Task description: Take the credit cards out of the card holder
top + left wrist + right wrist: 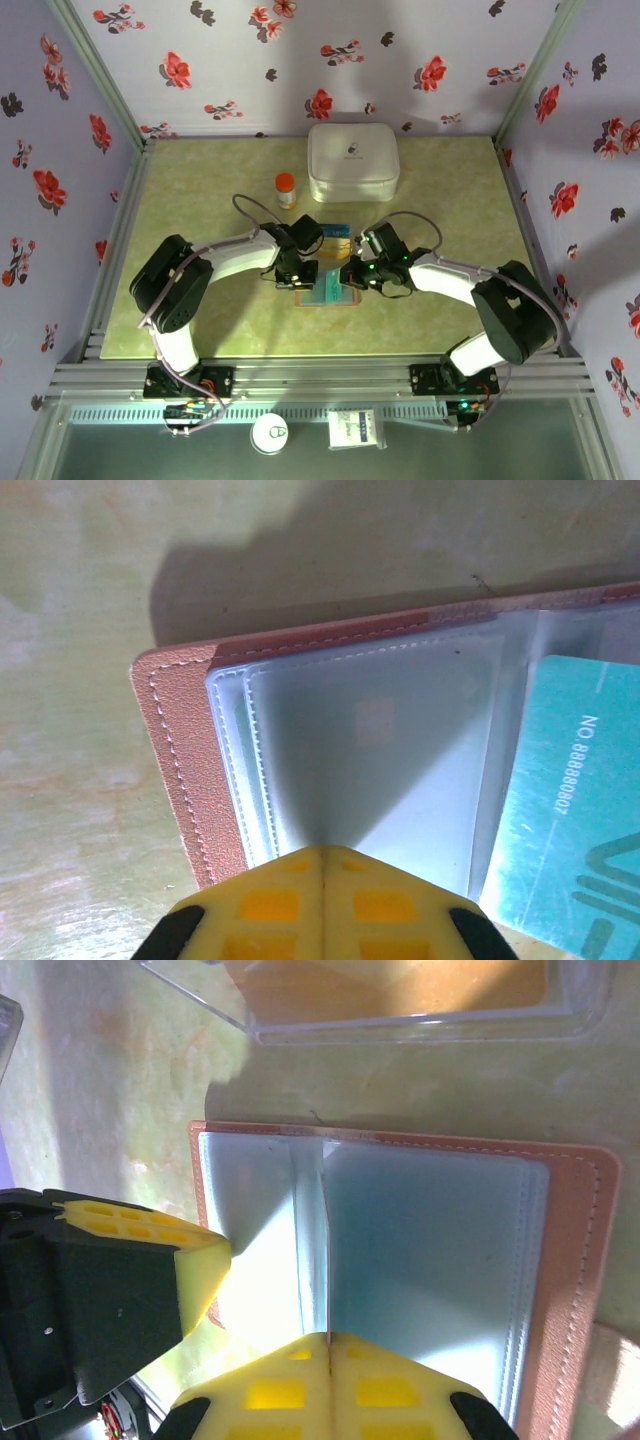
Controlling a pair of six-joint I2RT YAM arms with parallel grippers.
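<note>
The card holder (318,299) lies open on the table between my two grippers, brown border round blue-grey panels (430,1260). My left gripper (323,848) is shut with nothing in it, its tip pressed on the holder's left panel (380,750). A teal credit card (570,810) with a printed number rises from the holder's other half. My right gripper (328,1337) is shut on a thin leaf standing on edge over the fold, apparently that teal card. An orange-yellow card (400,985) lies in a clear plastic box just beyond the holder.
A large white rounded case (352,160) stands at the back. A small orange-capped bottle (286,190) stands to its left. Orange and blue cards (335,238) lie just behind the grippers. Flowered walls close in the table on three sides.
</note>
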